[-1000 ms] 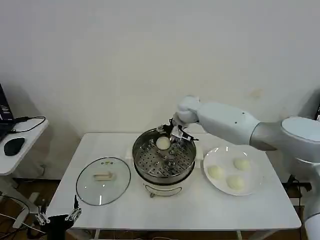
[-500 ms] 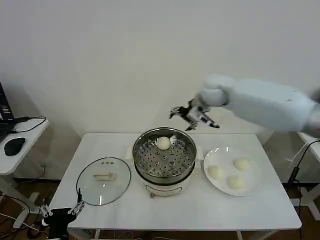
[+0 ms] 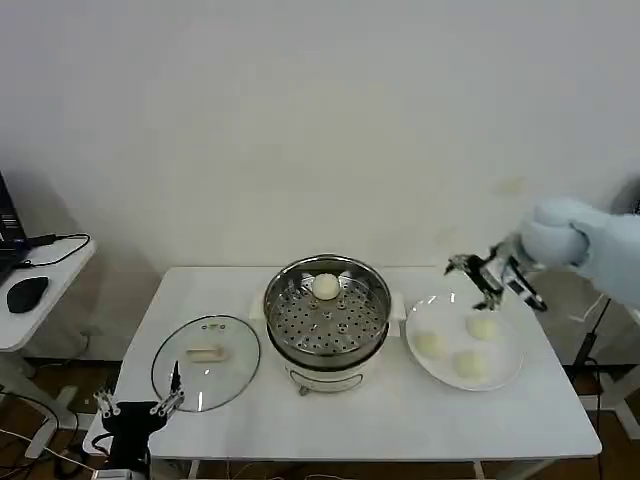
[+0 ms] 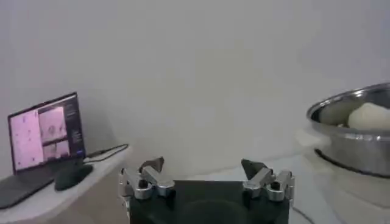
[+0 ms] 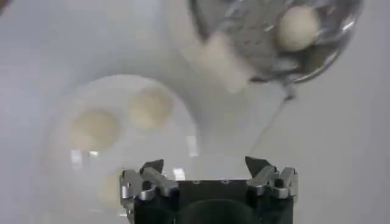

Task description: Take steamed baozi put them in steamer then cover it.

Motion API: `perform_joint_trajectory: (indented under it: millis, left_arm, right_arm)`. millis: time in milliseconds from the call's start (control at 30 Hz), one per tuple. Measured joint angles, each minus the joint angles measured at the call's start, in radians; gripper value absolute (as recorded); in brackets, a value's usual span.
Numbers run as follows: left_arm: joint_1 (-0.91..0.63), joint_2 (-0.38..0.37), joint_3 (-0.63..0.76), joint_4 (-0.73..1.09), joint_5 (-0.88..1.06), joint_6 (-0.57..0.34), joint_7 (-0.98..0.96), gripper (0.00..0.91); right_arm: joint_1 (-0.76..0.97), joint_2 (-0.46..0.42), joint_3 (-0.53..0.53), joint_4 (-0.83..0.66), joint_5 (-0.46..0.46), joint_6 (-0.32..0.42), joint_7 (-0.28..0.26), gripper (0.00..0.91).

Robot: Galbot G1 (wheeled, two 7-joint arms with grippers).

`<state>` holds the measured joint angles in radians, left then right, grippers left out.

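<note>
No readable text, label, brand, number or sign anywhere. Laptop screen [image 4: 46,139] on the side desk at far left lit with window-like patches, their contents too small to read. Faint marks on the cover [image 3: 206,361] near its handle, not legible as letters. Steamer [image 3: 327,318], plate [image 3: 465,341] and table [image 3: 400,420] plain, with no print to make out.
</note>
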<state>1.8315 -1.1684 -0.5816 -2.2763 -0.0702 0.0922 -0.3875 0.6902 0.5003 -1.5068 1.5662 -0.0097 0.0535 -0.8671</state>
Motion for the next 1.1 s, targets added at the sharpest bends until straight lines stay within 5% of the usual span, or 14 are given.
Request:
perform_joint_trajectory:
  millis: [367,1100]
  left_arm:
    - [0.003,-0.013,0.009,-0.009,0.027,-0.011,0.0,0.907]
    - [-0.003,-0.028,-0.001,0.004,0.033,-0.009,0.002,0.907]
  right_arm:
    - [-0.252,-0.011,0.152,-0.066,-0.003,-0.092,0.021,0.907]
    - [-0.53,0.227,0.371,-0.327,0.012,-0.145,0.0,0.907]
